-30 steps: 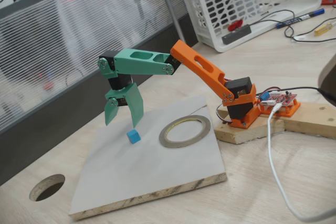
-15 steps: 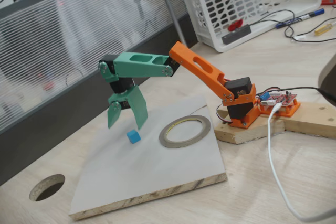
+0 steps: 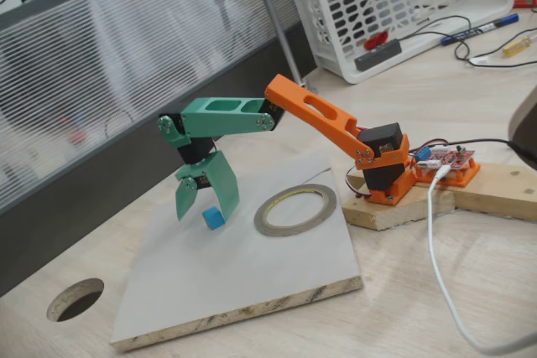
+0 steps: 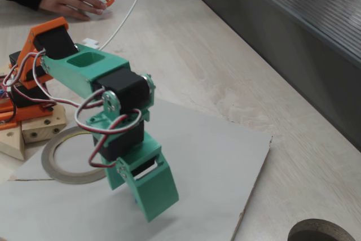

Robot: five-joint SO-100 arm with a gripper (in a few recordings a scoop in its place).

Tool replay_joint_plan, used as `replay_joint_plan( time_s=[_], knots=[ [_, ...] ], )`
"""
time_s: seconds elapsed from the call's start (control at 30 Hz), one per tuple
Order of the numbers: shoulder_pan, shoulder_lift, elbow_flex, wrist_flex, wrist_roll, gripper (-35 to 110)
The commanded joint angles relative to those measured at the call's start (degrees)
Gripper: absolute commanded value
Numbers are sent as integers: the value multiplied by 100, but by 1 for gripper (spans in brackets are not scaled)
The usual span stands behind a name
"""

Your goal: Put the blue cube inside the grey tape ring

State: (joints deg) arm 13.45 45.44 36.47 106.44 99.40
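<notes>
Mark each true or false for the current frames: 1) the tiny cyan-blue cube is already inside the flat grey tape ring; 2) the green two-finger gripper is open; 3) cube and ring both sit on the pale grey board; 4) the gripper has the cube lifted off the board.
1) False. The tiny cyan-blue cube lies on the board to the left of the flat grey tape ring, outside it, in a fixed view.
2) True. The green two-finger gripper has its fingers spread, around the cube or just behind it.
3) True. Both rest on the pale grey board.
4) False. The cube sits on the board, not lifted.
</notes>
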Motion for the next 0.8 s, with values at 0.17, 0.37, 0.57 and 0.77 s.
replay_joint_plan(
  time_s=[0.17, 0.37, 0.57, 0.77],
  knots=[
    [-9, 70, -114, 123, 9, 73],
    [-9, 70, -114, 97, 26, 69],
    [9, 70, -176, 70, 18, 50],
    [9, 70, -185, 35, 18, 39]
  ],
)
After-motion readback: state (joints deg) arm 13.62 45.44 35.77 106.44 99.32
